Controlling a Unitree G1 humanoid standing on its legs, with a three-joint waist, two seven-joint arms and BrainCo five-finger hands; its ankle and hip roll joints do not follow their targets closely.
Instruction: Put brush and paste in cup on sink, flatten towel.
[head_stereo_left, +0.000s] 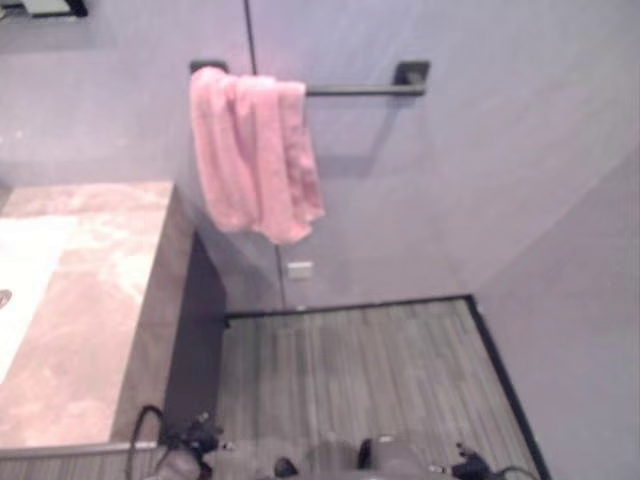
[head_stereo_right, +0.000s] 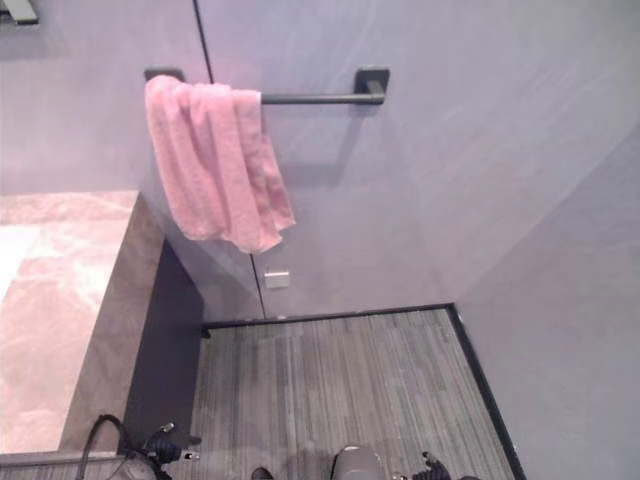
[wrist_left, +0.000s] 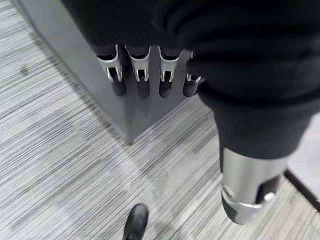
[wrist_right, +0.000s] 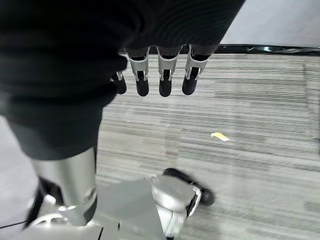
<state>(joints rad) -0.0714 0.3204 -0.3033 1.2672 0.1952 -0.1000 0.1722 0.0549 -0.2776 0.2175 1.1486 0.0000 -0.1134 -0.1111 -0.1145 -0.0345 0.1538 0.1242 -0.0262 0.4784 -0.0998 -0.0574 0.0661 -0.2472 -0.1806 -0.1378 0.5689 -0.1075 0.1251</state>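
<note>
Presently, the items on record and the risk attached to each:

1. Pink terry towel (head_stereo_left: 255, 155): draped bunched over the left end of a dark metal wall rail (head_stereo_left: 365, 90), with one lower corner hanging longer than the rest. It is not yet flattened. Risk: a pull on that low corner alone would likely drag the whole cloth off the bar end onto the grey striped floor (head_stereo_left: 350, 380), since little of it seems to lie over the rail.

2. Beige marbled stone surface (head_stereo_left: 90, 300) with a white sink basin (head_stereo_left: 20, 280) at its left edge: it stands left of and below the towel. Brush, paste and cup cannot be made out on the part that shows, so whether that part of the task is done cannot be judged. Risk: turning to the towel while those things remain loose elsewhere.

3. Left hand (wrist_left: 142, 75): fingers straight and relaxed, holding nothing, hanging beside the dark corner of the cabinet (wrist_left: 75, 45) under the surface. Risk: raised carelessly, it may knock the cabinet edge, being close to it.

4. Right hand (wrist_right: 160, 75): fingers likewise loose and apart, empty, hanging over the floor, where a small yellowish scrap (wrist_right: 220, 136) lies. Risk: low here.

5. Both hands hang well below the rail. Risk: a long upward reach may arrive off-centre on the bunched folds and spread only one layer.
</note>
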